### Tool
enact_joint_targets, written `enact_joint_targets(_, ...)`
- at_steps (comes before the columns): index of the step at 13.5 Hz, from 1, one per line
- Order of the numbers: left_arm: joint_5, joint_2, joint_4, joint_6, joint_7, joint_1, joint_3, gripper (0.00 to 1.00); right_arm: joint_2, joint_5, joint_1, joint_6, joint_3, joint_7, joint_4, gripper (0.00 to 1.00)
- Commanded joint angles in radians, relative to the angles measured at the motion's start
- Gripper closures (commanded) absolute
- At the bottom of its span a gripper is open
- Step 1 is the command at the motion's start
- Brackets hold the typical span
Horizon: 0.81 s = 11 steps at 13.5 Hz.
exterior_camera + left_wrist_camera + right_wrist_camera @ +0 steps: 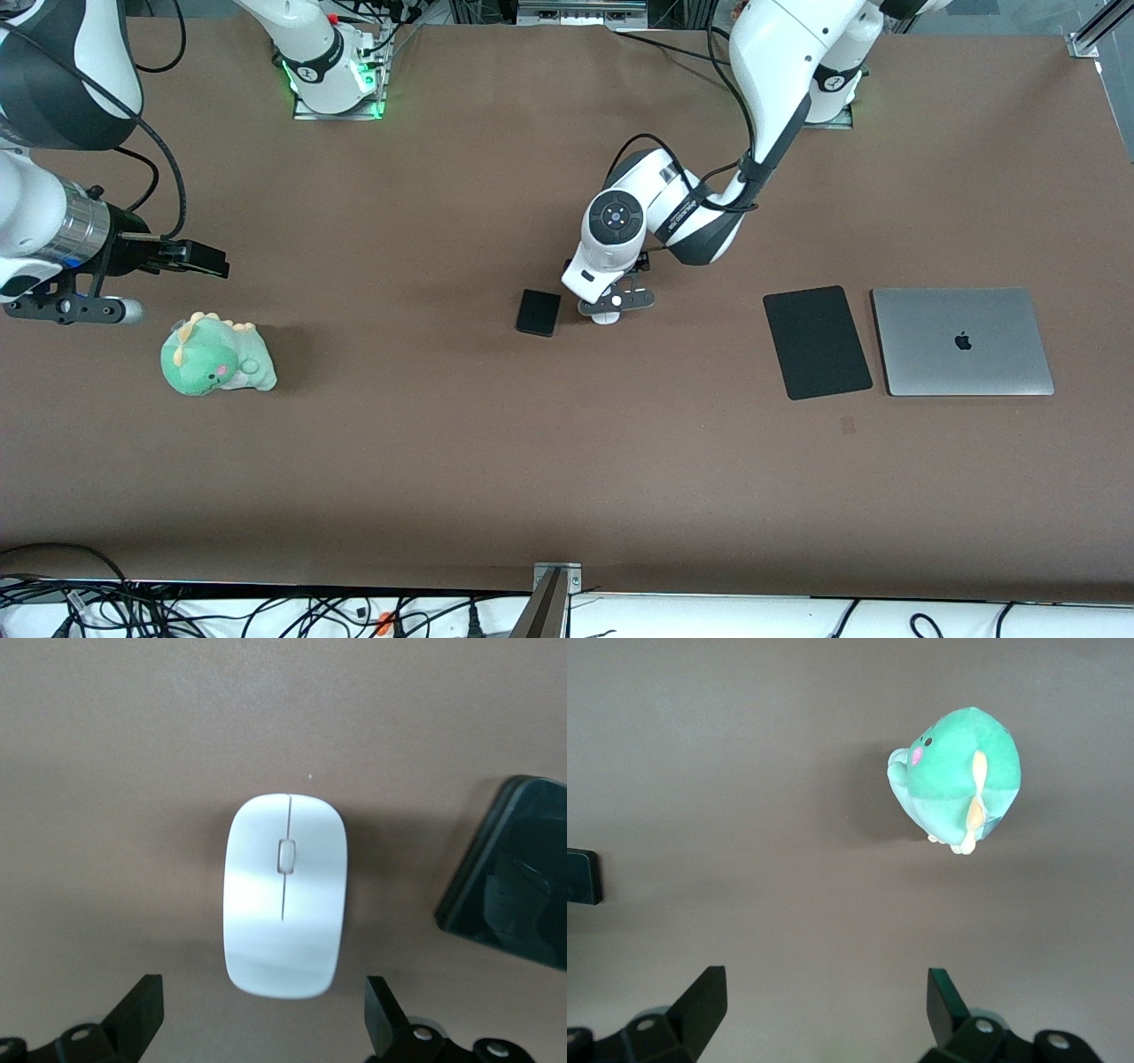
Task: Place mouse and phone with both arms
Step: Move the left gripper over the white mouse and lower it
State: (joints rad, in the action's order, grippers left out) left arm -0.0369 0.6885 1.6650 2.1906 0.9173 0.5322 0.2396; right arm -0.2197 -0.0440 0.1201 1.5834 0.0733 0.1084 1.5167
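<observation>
The white mouse point(283, 895) lies flat on the brown table, just ahead of my left gripper point(263, 1023), which is open and empty a little above the table, its fingers wider apart than the mouse. In the front view only a white bit of the mouse point(605, 317) shows under the left arm's hand point(611, 257). The black phone point(539, 312) lies flat beside the mouse, toward the right arm's end; it also shows in the left wrist view point(514, 877). My right gripper point(824, 1010) is open and empty, above the table near the green plush dinosaur point(957, 780).
The dinosaur point(217, 356) sits at the right arm's end of the table. A flat black mouse pad point(817, 342) and a closed grey laptop point(962, 341) lie side by side toward the left arm's end. A small black thing point(583, 875) shows at the right wrist view's edge.
</observation>
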Motion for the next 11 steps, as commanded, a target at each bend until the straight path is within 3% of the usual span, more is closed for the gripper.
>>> enact_joint_targets(1,-0.044,0.032,-0.021,0.049,0.028,0.017,-0.013,0.00,0.008,0.016,0.000,-0.011,-0.003,-0.003,0.005,0.00)
enact_joint_targets(7,-0.041,0.068,-0.025,0.090,0.037,0.017,-0.013,0.00,0.003,0.016,-0.002,-0.043,-0.001,0.011,0.005,0.00)
enact_joint_targets(11,-0.041,0.089,-0.039,0.110,0.035,0.017,-0.013,0.23,0.003,0.018,-0.002,-0.042,-0.001,0.011,0.005,0.00)
